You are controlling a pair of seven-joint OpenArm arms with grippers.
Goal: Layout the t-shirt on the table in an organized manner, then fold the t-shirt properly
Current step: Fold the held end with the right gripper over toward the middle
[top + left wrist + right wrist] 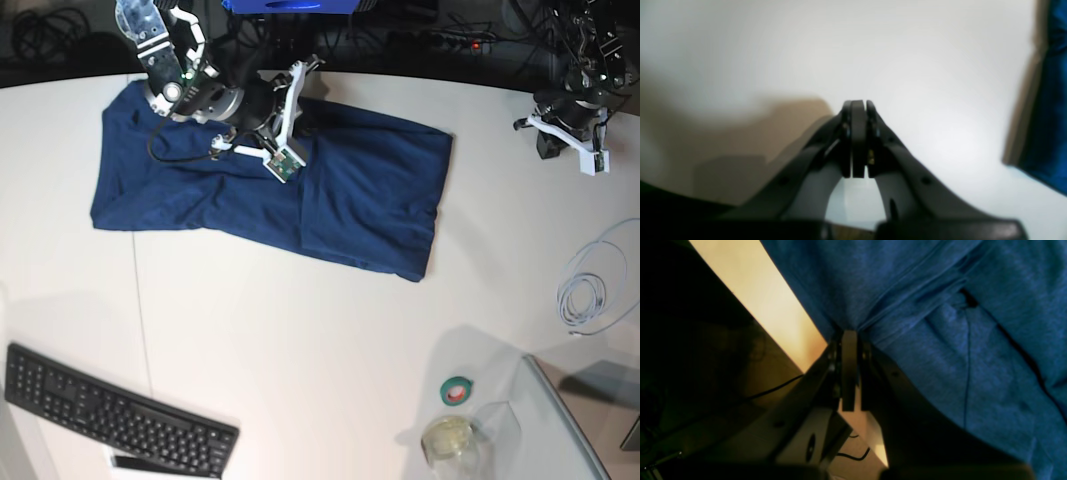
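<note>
Here, right end effector (849,336) pinching t-shirt (923,323) fold | left (858,106) pressed together | base only: keyboard (115,413)

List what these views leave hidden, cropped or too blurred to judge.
- Base view: the right tool tips are masked by its own arm, so its grip on the dark navy-blue fabric t-shirt is unreadable there.
- Left wrist view: only a blue strip of t-shirt at the right edge; the white table is blurred.
- Right wrist view: the cloth runs out of the frame, so its outline is cut off.
- Base view: the pale round container has unclear contents.
</note>
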